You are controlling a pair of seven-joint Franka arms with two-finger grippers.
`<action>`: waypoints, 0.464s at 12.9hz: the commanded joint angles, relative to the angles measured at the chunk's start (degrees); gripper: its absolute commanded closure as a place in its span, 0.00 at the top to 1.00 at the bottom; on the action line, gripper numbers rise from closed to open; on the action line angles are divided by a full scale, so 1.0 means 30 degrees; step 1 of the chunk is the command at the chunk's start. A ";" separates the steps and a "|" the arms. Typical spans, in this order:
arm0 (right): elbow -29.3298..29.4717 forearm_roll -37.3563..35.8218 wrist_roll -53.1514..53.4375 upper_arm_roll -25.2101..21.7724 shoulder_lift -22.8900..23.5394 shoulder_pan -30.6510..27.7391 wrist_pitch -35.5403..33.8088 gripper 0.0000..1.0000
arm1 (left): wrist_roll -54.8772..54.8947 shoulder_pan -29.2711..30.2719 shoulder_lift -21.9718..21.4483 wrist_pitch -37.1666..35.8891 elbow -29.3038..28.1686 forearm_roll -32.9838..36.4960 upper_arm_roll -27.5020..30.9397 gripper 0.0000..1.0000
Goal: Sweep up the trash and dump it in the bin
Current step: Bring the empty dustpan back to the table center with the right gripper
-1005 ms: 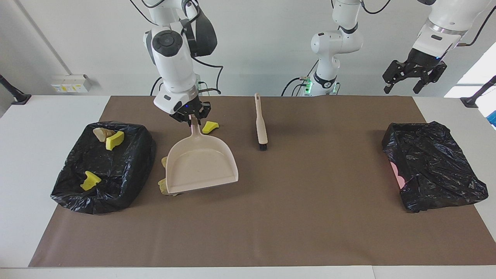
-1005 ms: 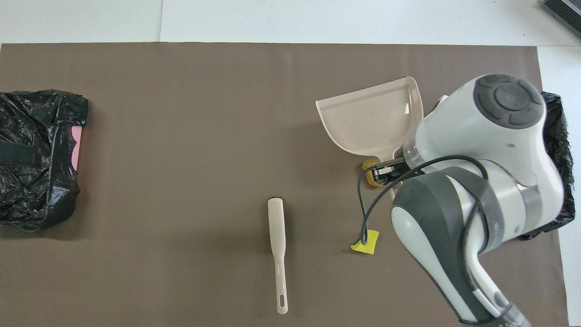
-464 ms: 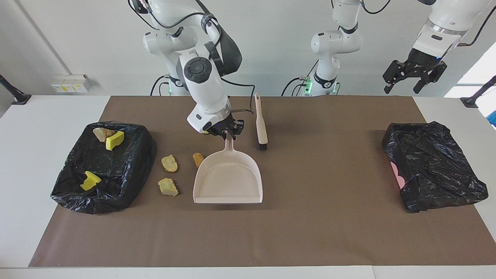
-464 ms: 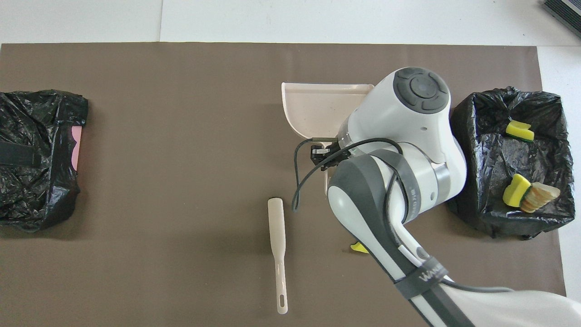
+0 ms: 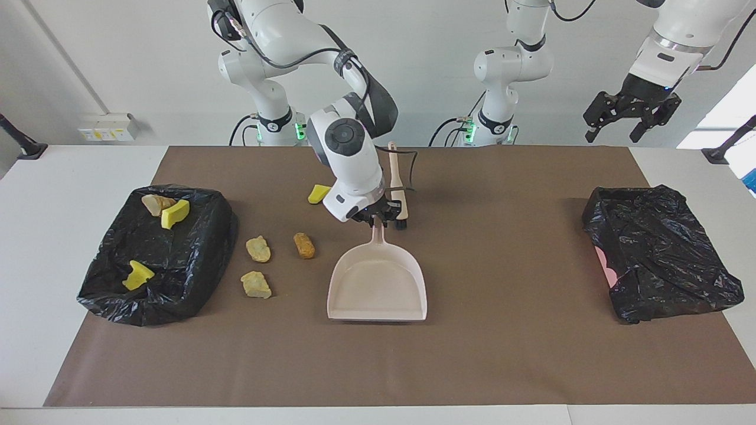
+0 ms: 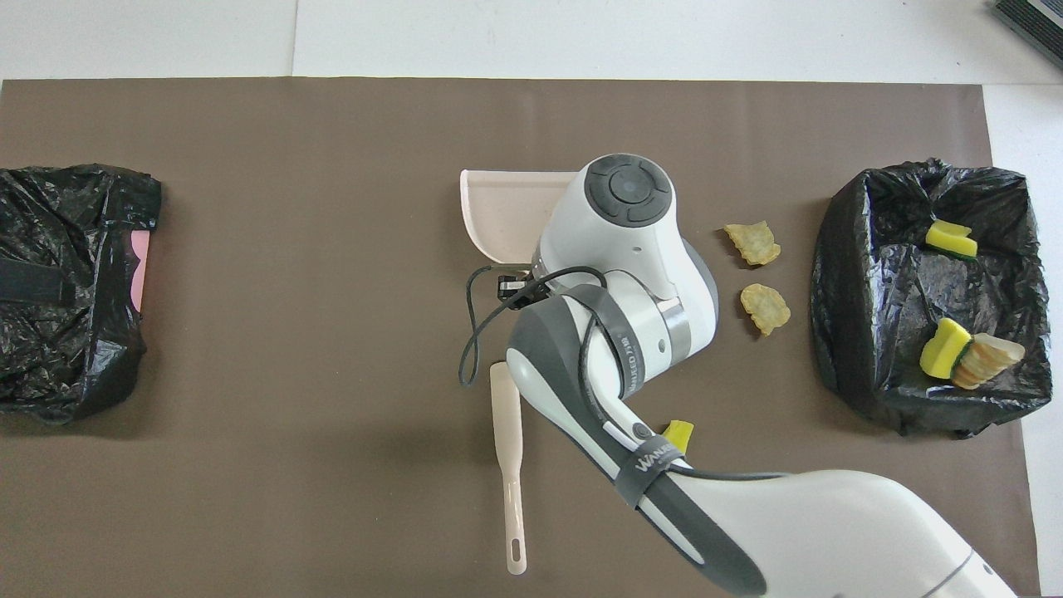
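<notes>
1. The right gripper (image 5: 376, 219) is clenched on the handle of a pale pink dustpan (image 5: 378, 285) near the middle of the brown mat (image 5: 472, 354); the pan's open mouth points away from the robots.

2. The left gripper (image 5: 629, 121) hangs released and waiting, high over the left arm's end of the table (image 5: 35, 195), its fingers spread (nothing between them).

3. Seven pieces of trash (image 5: 306, 245) are in sight. Three already lie in the black-lined bin (image 5: 195, 277) at the right arm's end of the table: a tan piece (image 5: 155, 203) touching a yellow chunk (image 5: 175, 213) at the end nearer the robots, and a second yellow chunk (image 5: 137, 275) farther from them.

4. Four pieces lie loose on the mat between that bin and the dustpan: a brown lump next to the pan's handle, two beige lumps (image 5: 258, 248) (image 5: 255, 285) just beside the bin, and a yellow chunk (image 5: 319, 193) nearer the robots than the rest.

5. A cream hand brush (image 5: 397, 183) lies on the mat just beside the right gripper, its dark bristles at the end farther from the robots (the arm covers part of it in the overhead view).

6. A second black-bagged bin (image 5: 661, 260) sits at the left arm's end of the table, with a patch of pink showing at its edge.
</notes>
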 commanded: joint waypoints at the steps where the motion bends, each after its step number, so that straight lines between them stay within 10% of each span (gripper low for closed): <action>1: 0.1482 -0.0786 0.0330 -0.0040 0.1321 0.0096 0.0507 0.00 | 0.0172 0.0116 -0.0247 -0.0261 -0.0094 -0.0031 -0.0009 1.00; 2: 0.1482 -0.0699 0.0330 -0.0040 0.1351 0.0095 0.0597 0.00 | 0.0172 0.0116 -0.0247 -0.0261 -0.0094 -0.0031 -0.0009 1.00; 3: 0.1482 -0.0611 0.0330 -0.0040 0.1351 -0.0021 0.0627 0.30 | 0.0172 0.0116 -0.0247 -0.0261 -0.0094 -0.0031 -0.0009 1.00; 4: 0.1453 -0.0726 0.0359 -0.0040 0.1322 -0.0022 0.0598 0.99 | 0.0172 0.0116 -0.0247 -0.0261 -0.0094 -0.0031 -0.0009 1.00; 6: 0.1482 -0.0640 0.0563 -0.0040 0.1206 0.0094 0.0393 1.00 | 0.0172 0.0116 -0.0247 -0.0261 -0.0094 -0.0031 -0.0009 1.00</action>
